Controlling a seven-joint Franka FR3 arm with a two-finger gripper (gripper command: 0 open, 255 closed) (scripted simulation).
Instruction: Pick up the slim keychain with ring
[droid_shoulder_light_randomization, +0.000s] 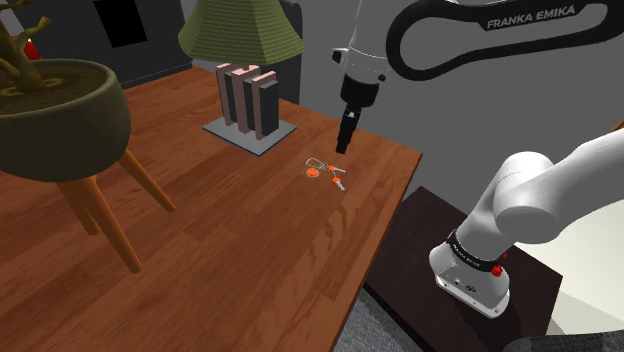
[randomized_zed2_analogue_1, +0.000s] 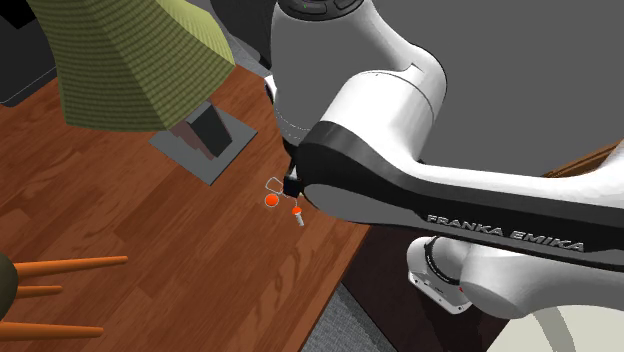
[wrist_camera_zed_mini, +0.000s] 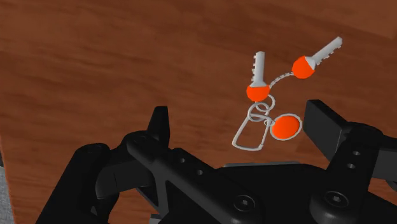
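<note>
- Nearest, the arm (droid_shoulder_light_randomization: 520, 195) carries "FRANKA EMIKA" in white letters; I can read nothing else.
- The gripper (wrist_camera_zed_mini: 238, 118) hovers above the table (droid_shoulder_light_randomization: 200, 240), fingers apart and empty.
- The keychain (wrist_camera_zed_mini: 270, 108) lies flat below it, near the table's right edge, closer to one finger.
- This looks like the approach. Next it should centre, descend and close.
- Farthest is the lamp (droid_shoulder_light_randomization: 240, 30).

Colour rundown: the pincer (wrist_camera_zed_mini: 238, 121) is flat black all over. The keychain (wrist_camera_zed_mini: 264, 108) just in front of it is pale silver-grey, with bright orange key heads and a round orange tag. The surface (wrist_camera_zed_mini: 95, 57) under both is reddish-brown with streaky wood grain. Farther out past the pincer, the lampshade (droid_shoulder_light_randomization: 240, 30) is olive green with fine ribbing, and the pot (droid_shoulder_light_randomization: 60, 110) is dull olive on orange legs (droid_shoulder_light_randomization: 110, 220).
</note>
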